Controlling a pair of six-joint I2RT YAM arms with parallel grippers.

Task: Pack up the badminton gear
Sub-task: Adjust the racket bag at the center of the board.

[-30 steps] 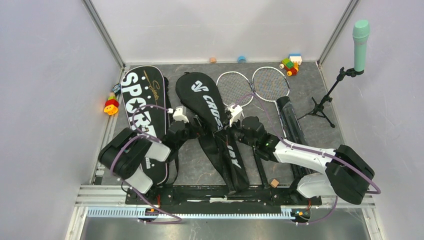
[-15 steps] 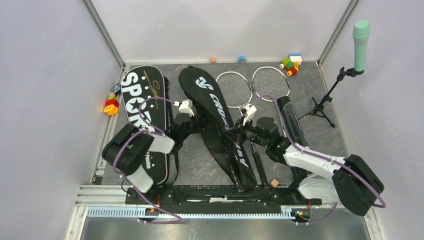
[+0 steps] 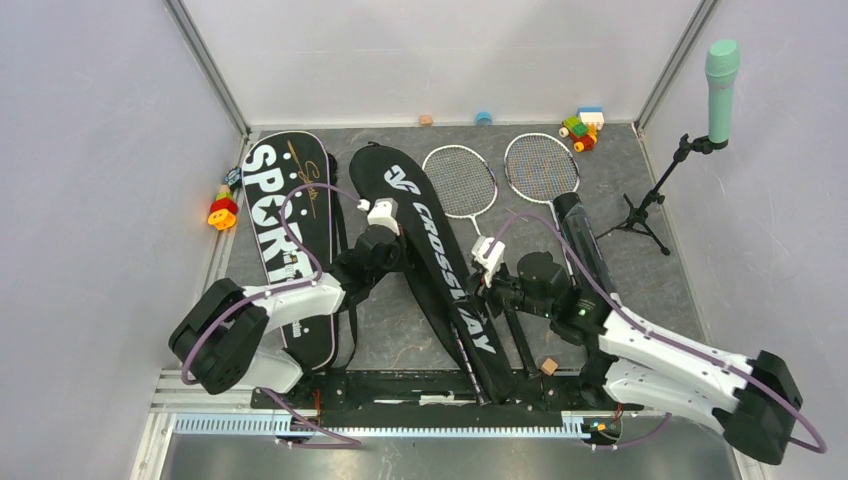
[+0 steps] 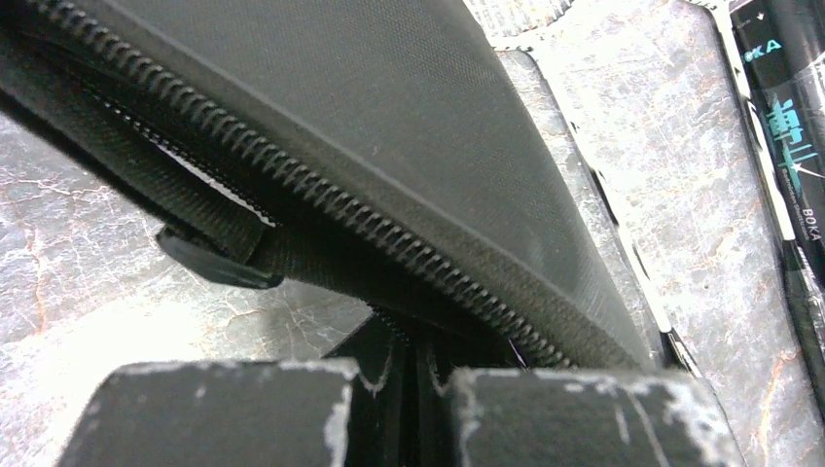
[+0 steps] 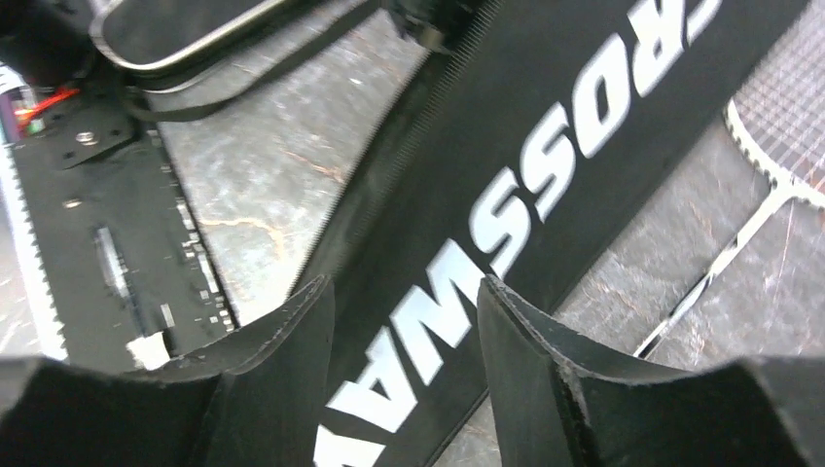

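- The CROSSWAY bag (image 3: 443, 268) lies flat on a diagonal from upper centre to lower centre of the top view. A second ago it already lay on much the same diagonal. It has since shifted only slightly.
- At its left edge, the left gripper (image 3: 383, 238) has its jaws together, clamped on the zip seam. The zip there looks partly open.
- At its right edge, the right gripper (image 3: 492, 285) has drawn back toward lower right. Its jaws are apart with the lettering showing between them — contact cannot be told.
- Judgement: the bag is laid out for loading, with a racket already inside.
- The two rackets (image 3: 460, 182), upper centre-right, have their heads uncovered. Their shafts run down under the right arm — an obstruction.
- The black tube (image 3: 588, 250) lies just right of them. The SPORT bag (image 3: 285, 225) is at left.
- The microphone (image 3: 722, 70) at upper right and the toy blocks (image 3: 582, 124) at the top edge are well apart. A brown block (image 3: 548, 366) sits near the bag's foot.
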